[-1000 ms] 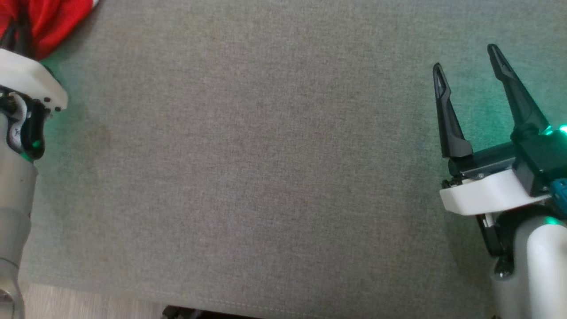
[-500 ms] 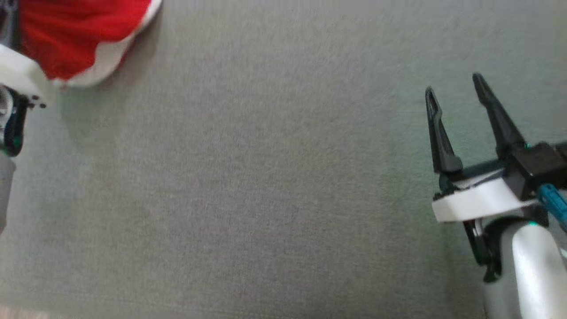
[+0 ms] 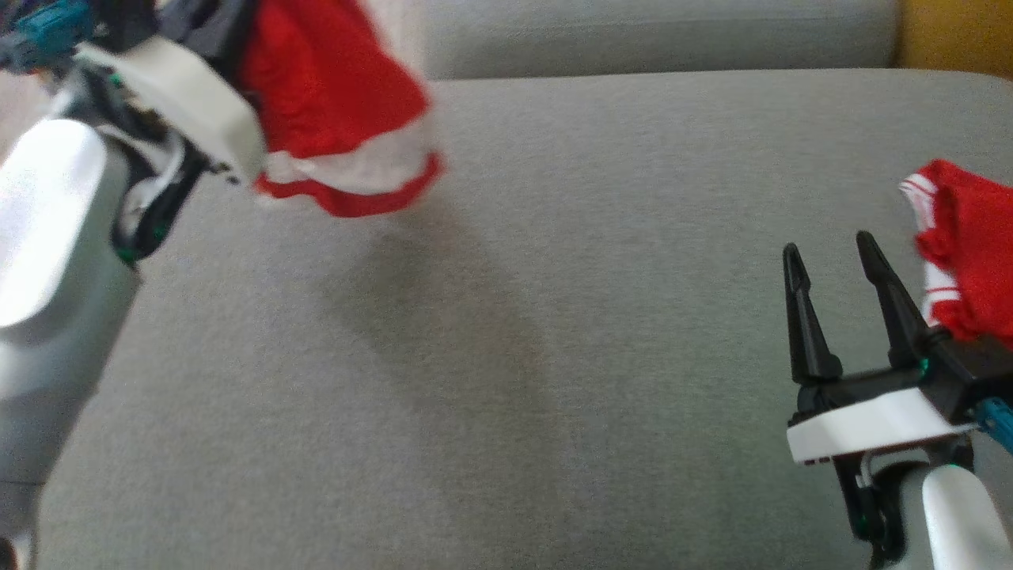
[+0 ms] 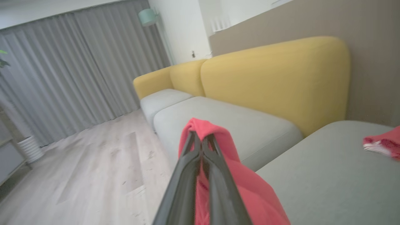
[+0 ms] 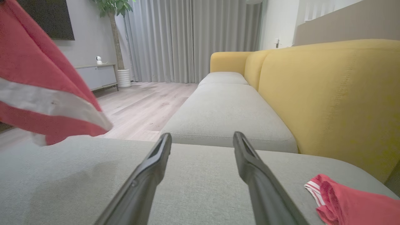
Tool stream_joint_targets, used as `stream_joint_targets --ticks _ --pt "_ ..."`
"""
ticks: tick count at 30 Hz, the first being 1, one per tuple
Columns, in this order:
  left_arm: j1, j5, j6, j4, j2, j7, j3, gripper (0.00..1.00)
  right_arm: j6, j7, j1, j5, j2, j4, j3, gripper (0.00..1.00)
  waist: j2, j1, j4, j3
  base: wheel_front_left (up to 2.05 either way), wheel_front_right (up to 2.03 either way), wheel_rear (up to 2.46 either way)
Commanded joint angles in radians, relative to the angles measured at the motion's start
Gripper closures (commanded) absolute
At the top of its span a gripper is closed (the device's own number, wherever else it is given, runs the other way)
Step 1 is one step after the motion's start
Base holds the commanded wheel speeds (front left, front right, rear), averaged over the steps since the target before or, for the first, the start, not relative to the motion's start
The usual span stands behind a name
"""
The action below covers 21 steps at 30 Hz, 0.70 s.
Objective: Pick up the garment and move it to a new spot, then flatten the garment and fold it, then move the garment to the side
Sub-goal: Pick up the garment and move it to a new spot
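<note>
The left pincer (image 4: 201, 137) is pressed together on a fold of the red garment (image 3: 332, 103); the garment hangs from it, white-banded hem downward, above the far left part of the grey sofa cushion (image 3: 554, 332) and clear of it; the right pincer (image 3: 828, 245) stands spread and empty low over the cushion's right side; a second red piece (image 3: 969, 261) lies on the cushion just beside it; a yellow backrest (image 5: 337, 93) rises behind.
</note>
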Motion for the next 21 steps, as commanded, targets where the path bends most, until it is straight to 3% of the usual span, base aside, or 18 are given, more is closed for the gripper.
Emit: stream_joint_targets --ticks 1,11,21 --pt "-0.040 -0.038 0.008 -0.094 0.016 0.038 0.044 1.00 -0.001 -0.014 -0.003 0.013 -0.001 -0.026 0.013 0.00 -0.0001 0.0003 -0.055 -0.039 0.00 0.00 0.00" --pt "0.130 -0.159 0.121 -0.291 -0.015 0.211 0.021 1.00 -0.001 -0.035 -0.003 0.026 -0.001 -0.020 -0.003 0.00 -0.0001 0.0003 -0.119 0.038 0.00 0.00 0.00" --pt "0.204 -0.145 0.153 -0.031 -0.014 0.107 0.033 1.00 -0.001 -0.061 -0.104 0.030 -0.001 0.011 0.041 0.00 -0.0001 0.0003 -0.197 0.180 0.00 0.00 0.00"
